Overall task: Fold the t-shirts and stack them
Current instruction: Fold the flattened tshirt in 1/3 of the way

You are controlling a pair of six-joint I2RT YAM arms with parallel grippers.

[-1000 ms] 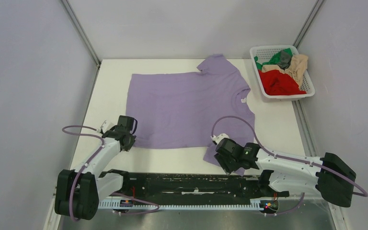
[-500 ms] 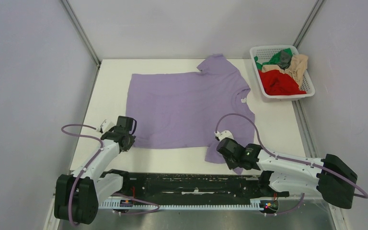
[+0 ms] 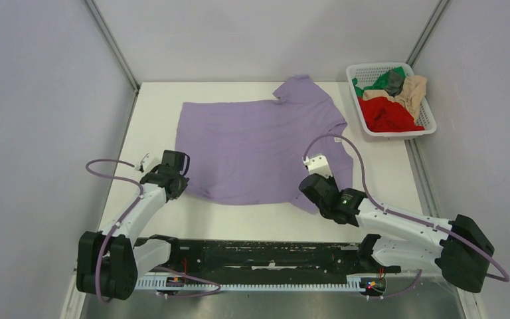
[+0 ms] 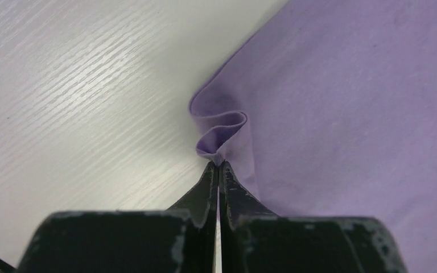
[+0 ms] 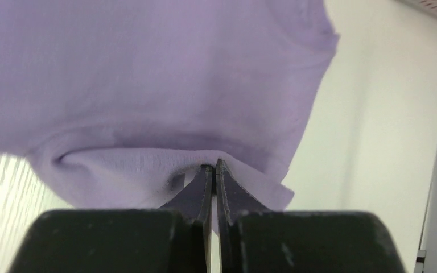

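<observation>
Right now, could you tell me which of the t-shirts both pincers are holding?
The purple t-shirt on the table: the left pincer and right pincer are shut on its near edge. The other garments lie bunched in the white basket.

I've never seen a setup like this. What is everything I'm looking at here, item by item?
Purple cotton t-shirt: one, purple, spread flat across the middle of the table.
White plastic basket: one, white, far right corner of the table.
Crumpled clothes: about four, red, green, grey and beige, piled inside the basket.
White wood-grain table: one, white, under everything.
Black rail: one, black, along the near edge between the arm bases.
Left gripper: one, black, shut on the t-shirt's near left corner.
Right gripper: one, black, shut on the t-shirt's near right edge.
</observation>
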